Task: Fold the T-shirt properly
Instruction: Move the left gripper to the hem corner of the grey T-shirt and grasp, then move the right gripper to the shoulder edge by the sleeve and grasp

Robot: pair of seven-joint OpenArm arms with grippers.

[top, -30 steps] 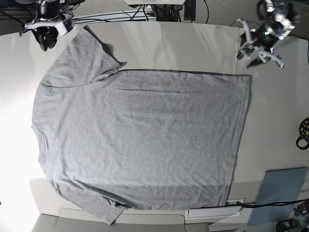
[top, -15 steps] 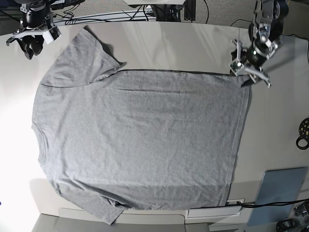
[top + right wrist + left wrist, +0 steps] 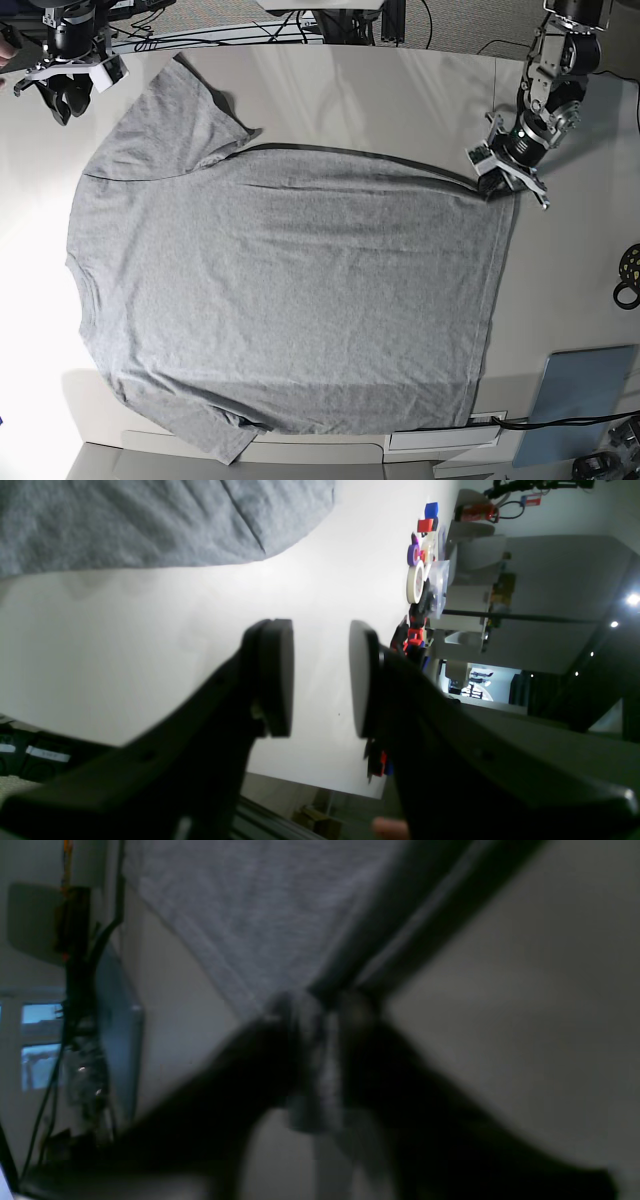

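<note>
My left gripper (image 3: pixel 497 178) has dropped from above the table onto the hem corner of the T-shirt (image 3: pixel 290 290) and pinched in on it. A second ago it hung open, clear of the cloth. The edge running away from that corner has already risen, with a dark shadow line under it, so I judge the grasp has taken and the first fold can start from here.

My right gripper (image 3: pixel 62 92) has drifted off to the side of the sleeve and sits apart from it, jaws partly open with nothing between them.

The left wrist view (image 3: pixel 320 1040) is blurred, but grey fabric shows bunched between my fingers, with the T-shirt spreading out ahead of them; the base view shows that contact too. In the right wrist view the pads (image 3: pixel 275 675) frame only bare table (image 3: pixel 150 645), the sleeve lying well beyond them. Only the base view shows the whole T-shirt flat, otherwise unfolded.
</note>
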